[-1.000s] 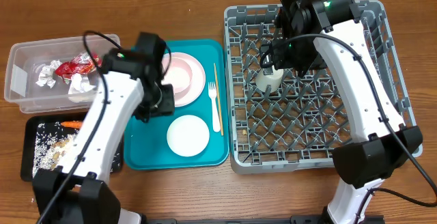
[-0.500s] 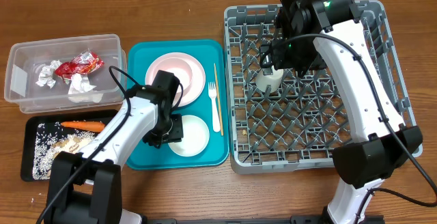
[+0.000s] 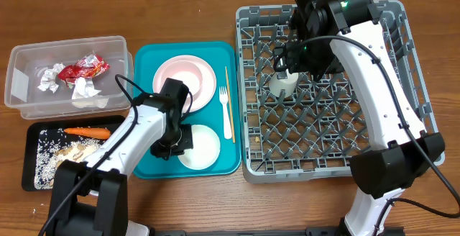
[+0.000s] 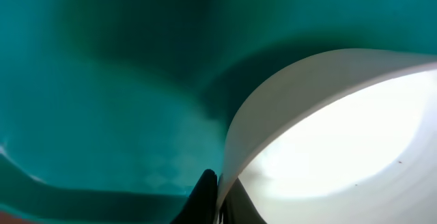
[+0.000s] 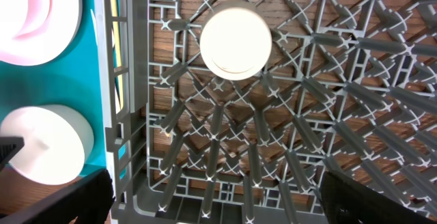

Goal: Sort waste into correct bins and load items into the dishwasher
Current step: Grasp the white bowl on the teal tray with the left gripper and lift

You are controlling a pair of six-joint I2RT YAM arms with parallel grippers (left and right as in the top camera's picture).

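Observation:
My left gripper (image 3: 180, 139) is shut on the left rim of a white bowl (image 3: 201, 144) that sits on the teal tray (image 3: 147, 114). In the left wrist view the black fingertips (image 4: 205, 186) pinch the wall of the bowl (image 4: 341, 135), one inside and one outside. My right gripper (image 3: 297, 55) hangs open over the grey dish rack (image 3: 316, 173), above a small white cup (image 3: 284, 83) standing among the pegs. From the right wrist the cup (image 5: 235, 42) shows ahead of the wide-spread fingers (image 5: 75, 200). A pink plate (image 3: 185, 83), a white fork (image 3: 227, 112) and a chopstick (image 3: 226, 78) lie on the tray.
A clear tub (image 3: 29, 56) at the left holds crumpled napkins (image 3: 85, 90) and a red wrapper (image 3: 83, 69). Below it a black tray (image 3: 32, 182) holds a carrot (image 3: 88, 132), rice and food scraps. The rack's upright pegs surround the cup.
My left arm swung from beside the pink plate down to the white bowl, and its gripper closed on the bowl's rim. The right arm and cup stayed still.

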